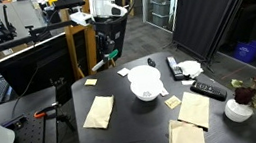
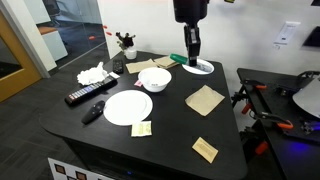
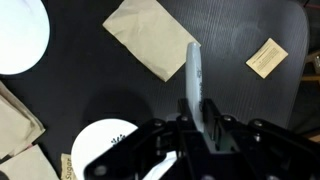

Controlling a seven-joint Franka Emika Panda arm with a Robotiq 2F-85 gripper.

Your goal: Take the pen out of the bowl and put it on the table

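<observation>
My gripper (image 1: 104, 55) (image 2: 190, 50) is shut on the slim green pen (image 2: 189, 61) and holds it roughly sideways above the dark table (image 2: 175, 130). In the wrist view the pen (image 3: 193, 65) sticks out pale between my fingers (image 3: 193, 105). The round white bowl (image 1: 145, 82) (image 2: 155, 78) stands beside the gripper, apart from it. Its rim shows at the lower left of the wrist view (image 3: 100, 140). I see nothing in the bowl.
A flat white plate (image 2: 128, 107) (image 3: 20, 35), tan napkins (image 2: 205, 99) (image 3: 150, 35) (image 1: 189, 108) and small tan packets (image 3: 266, 57) lie on the table. Black remotes (image 1: 208, 89) (image 2: 88, 96), a flower vase (image 1: 239, 106) and a flat white disc (image 2: 203, 68) are also there.
</observation>
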